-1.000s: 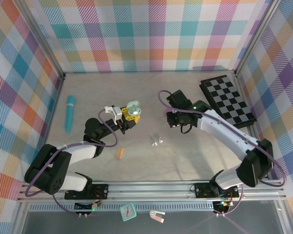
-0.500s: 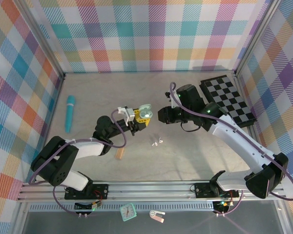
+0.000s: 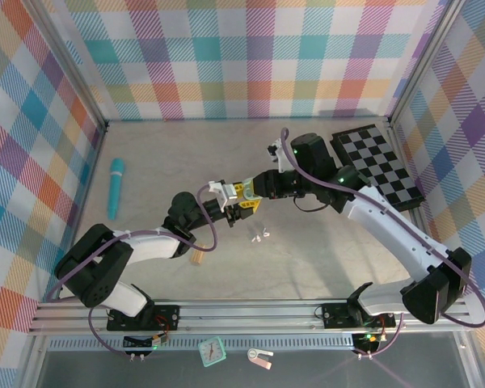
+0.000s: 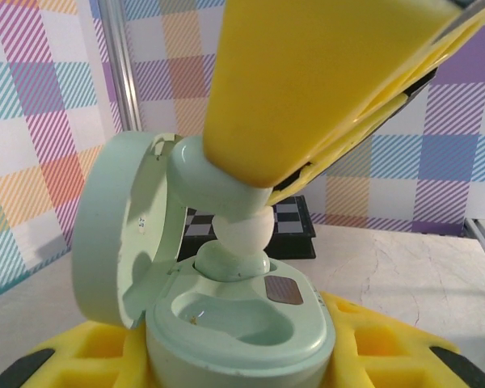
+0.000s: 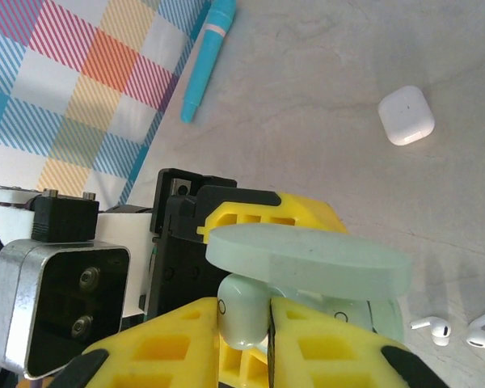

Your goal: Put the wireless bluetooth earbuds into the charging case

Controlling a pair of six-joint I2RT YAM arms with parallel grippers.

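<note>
Pale-green earbud (image 5: 242, 311) meets its charging case (image 4: 250, 323).
Two white earbuds (image 3: 261, 236) lie loose on the desk (image 3: 323, 259), at 6 o'clock from the case; the left pincer (image 3: 244, 202) clamps the open-lidded case; the right pincer (image 3: 260, 186), reaching in from 2 o'clock, pinches the pale-green earbud, its tip at the rear socket.

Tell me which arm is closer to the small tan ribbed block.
Left. The left arm passes just beside the small tan ribbed block; the right arm is well off to its right.
</note>
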